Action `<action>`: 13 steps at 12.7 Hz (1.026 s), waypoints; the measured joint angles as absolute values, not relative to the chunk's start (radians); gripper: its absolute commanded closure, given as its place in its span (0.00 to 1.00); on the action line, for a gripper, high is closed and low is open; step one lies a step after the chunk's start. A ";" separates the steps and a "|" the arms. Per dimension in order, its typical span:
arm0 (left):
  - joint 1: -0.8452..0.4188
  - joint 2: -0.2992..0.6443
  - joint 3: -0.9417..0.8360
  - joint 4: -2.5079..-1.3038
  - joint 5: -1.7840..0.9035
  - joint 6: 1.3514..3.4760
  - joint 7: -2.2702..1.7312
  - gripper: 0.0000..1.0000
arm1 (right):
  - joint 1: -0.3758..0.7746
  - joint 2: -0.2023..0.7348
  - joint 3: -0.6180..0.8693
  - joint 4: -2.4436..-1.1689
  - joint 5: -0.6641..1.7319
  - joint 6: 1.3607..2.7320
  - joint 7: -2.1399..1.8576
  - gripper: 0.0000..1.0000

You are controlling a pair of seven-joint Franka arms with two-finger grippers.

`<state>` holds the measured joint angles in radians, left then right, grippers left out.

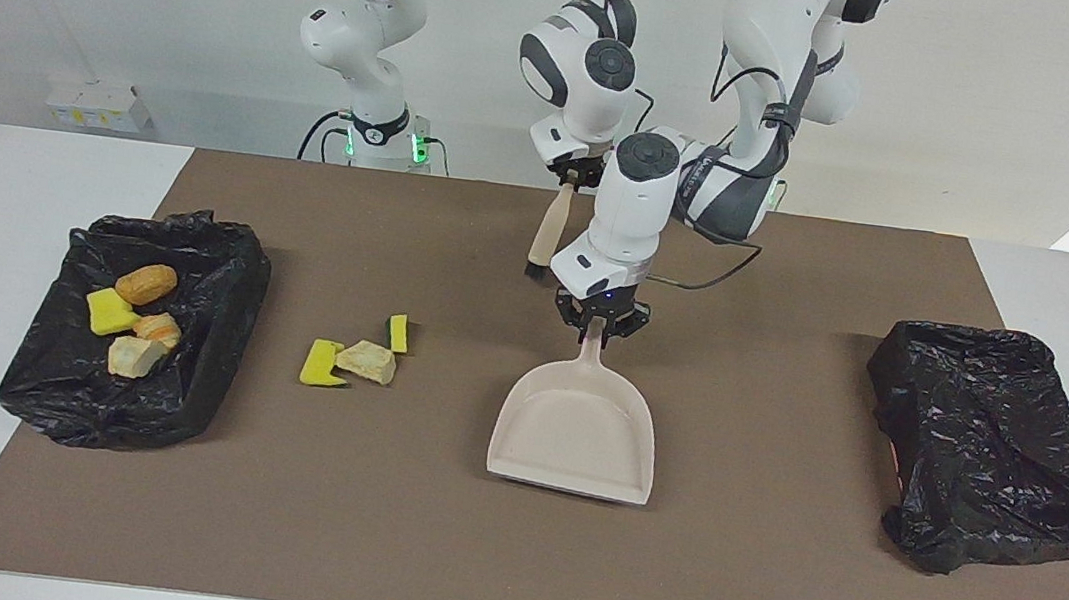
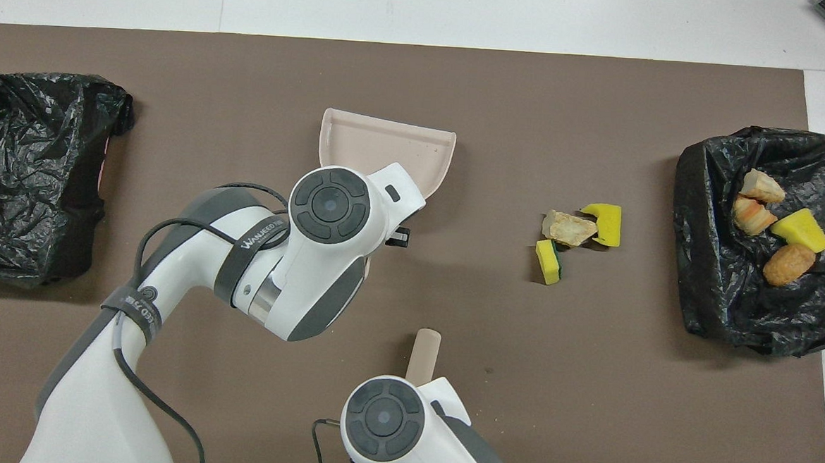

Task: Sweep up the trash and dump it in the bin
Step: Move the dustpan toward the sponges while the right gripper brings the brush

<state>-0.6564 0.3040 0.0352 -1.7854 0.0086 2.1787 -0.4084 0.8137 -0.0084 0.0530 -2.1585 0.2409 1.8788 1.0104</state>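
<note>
Trash [image 1: 353, 358] lies in a cluster of three scraps on the mat, at nine o'clock from the dustpan [image 1: 577, 433]; four more sit in the bin [image 1: 222, 305]. Left gripper [image 1: 600, 322] clamps the dustpan handle. Right gripper [image 1: 571, 175] grips the brush [image 1: 546, 231], raised.

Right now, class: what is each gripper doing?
Left gripper: shut on the dustpan handle.
Right gripper: shut on the brush handle.

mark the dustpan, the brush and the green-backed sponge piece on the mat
dustpan [image 1: 576, 436], facing view, on the bare floor of its pan.
brush [image 1: 550, 223], facing view, on its wooden handle.
green-backed sponge piece [image 2: 546, 261], overhead view, on its yellow top face.
</note>
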 measured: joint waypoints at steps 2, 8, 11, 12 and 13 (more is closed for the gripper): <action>-0.656 0.301 0.037 -1.787 0.009 2.156 -0.365 1.00 | 0.753 -0.043 0.051 -2.158 0.203 1.813 0.917 1.00; -0.656 0.290 0.038 -1.789 0.010 2.019 -0.123 1.00 | 0.517 -0.080 0.046 -2.118 0.037 1.735 0.638 1.00; -0.633 0.287 0.043 -1.789 0.011 1.994 0.140 1.00 | 0.397 -0.050 0.044 -2.053 -0.006 1.726 0.519 1.00; -0.621 0.287 0.044 -1.789 0.012 1.986 0.222 1.00 | 0.362 -0.028 0.044 -2.029 -0.033 1.727 0.505 1.00; -0.613 0.286 0.044 -1.788 0.016 1.985 0.296 1.00 | 0.326 -0.005 0.044 -2.006 -0.056 1.730 0.479 1.00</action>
